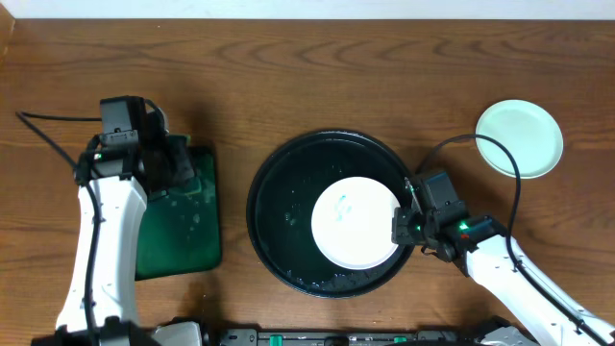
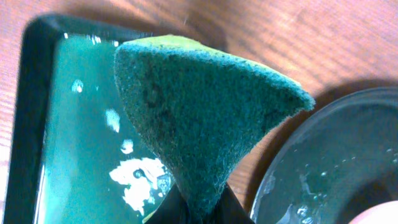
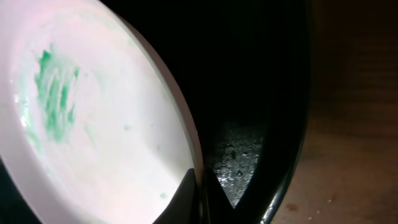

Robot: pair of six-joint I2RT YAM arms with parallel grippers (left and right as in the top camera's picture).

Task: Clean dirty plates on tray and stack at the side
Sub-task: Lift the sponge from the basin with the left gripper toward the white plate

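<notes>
A white plate (image 1: 351, 221) smeared with green lies in the right half of the black tray (image 1: 264, 183). My right gripper (image 1: 404, 226) is shut on this plate's right rim. In the right wrist view its gripper (image 3: 202, 186) pinches the edge of the plate (image 3: 99, 124), with the wet tray (image 3: 286, 93) behind. A pale mint-green plate (image 1: 520, 138) rests on the table at the far right. My left gripper (image 1: 178, 163) hovers over the rectangular green tray, shut on a green sponge (image 2: 199, 106) that sticks out from the gripper (image 2: 199, 208).
The rectangular dark green tray (image 1: 178, 235) holds water and foam and sits left of the black tray. In the left wrist view the green tray (image 2: 68, 124) is at left and the black tray's rim (image 2: 336, 155) at right. A cable loops beside the mint plate.
</notes>
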